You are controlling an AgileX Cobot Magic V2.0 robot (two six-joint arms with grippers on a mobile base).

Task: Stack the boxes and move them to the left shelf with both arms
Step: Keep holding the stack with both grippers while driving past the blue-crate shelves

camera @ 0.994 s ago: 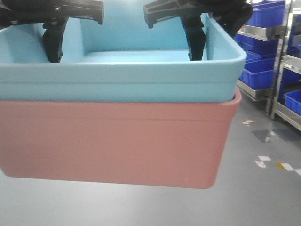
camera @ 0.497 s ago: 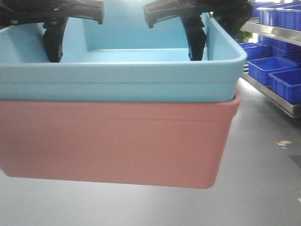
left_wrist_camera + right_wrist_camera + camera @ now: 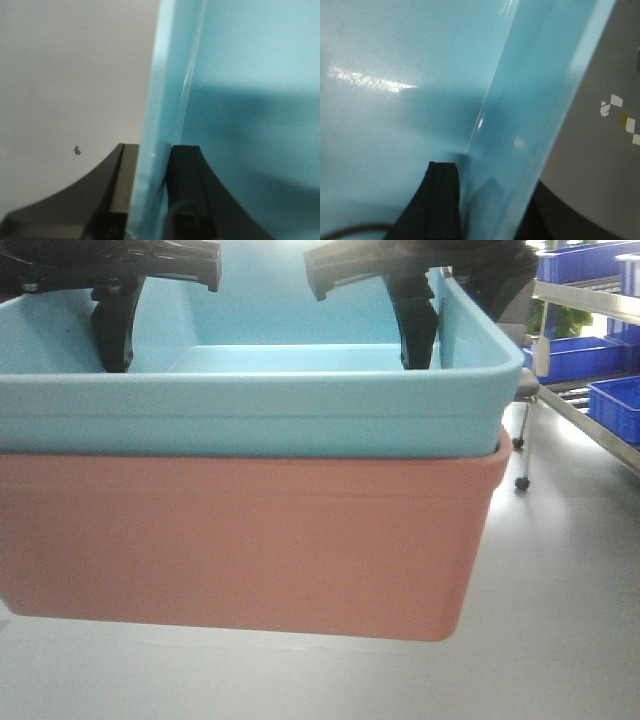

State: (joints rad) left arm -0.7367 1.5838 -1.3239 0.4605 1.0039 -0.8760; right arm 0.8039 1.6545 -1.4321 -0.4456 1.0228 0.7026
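The two boxes hang nested above the floor, the light blue box sitting inside the salmon pink box. My left gripper is shut on the blue box's left wall; in the left wrist view the left gripper has one finger on each side of that wall. My right gripper is shut on the right wall. In the right wrist view the right gripper has one finger inside the blue box and one outside it. The left shelf is out of view.
Steel racks with dark blue crates stand at the far right. A wheeled chair base stands on the grey floor beside them. White and yellow floor marks lie below the right side of the boxes.
The background has slid to the right: the racks moved toward the frame edge and a chair base came into view. Boxes and grippers kept their place in the picture.
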